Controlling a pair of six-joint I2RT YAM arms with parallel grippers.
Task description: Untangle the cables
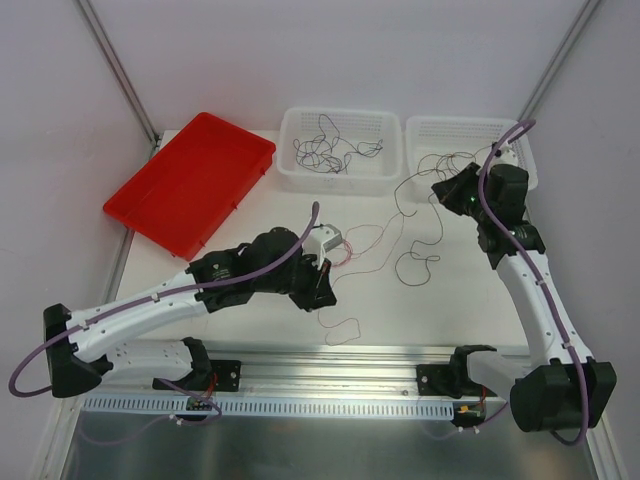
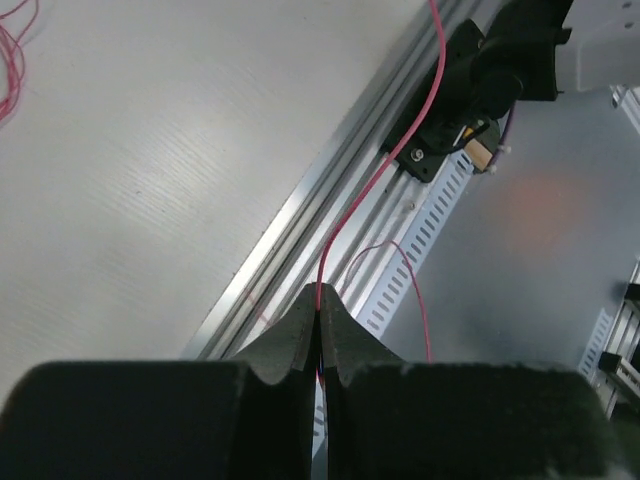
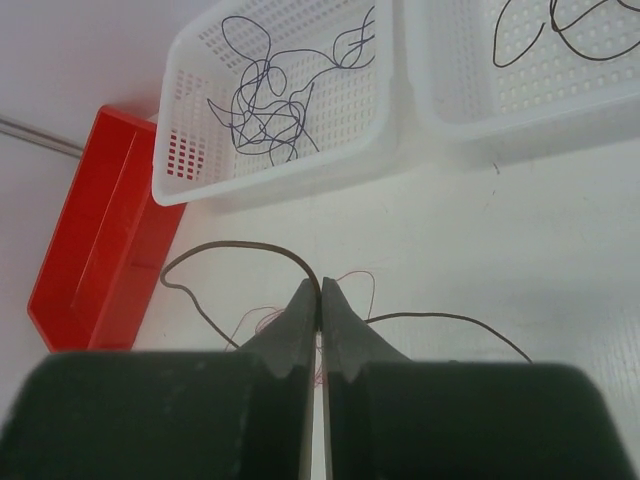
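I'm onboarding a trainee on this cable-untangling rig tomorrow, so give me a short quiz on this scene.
1. True or false: the right gripper is shut on a dark wire.
2. What colour is the wire pinched by the left gripper? A black; B red-pink; C green.
3. Fill in: the tangle of dark wires lies in a white ____.
Key: 1 true; 2 B; 3 basket.

2 white arms [image 1: 130,315], black joints [image 1: 240,268], lilac cables [image 1: 483,195]
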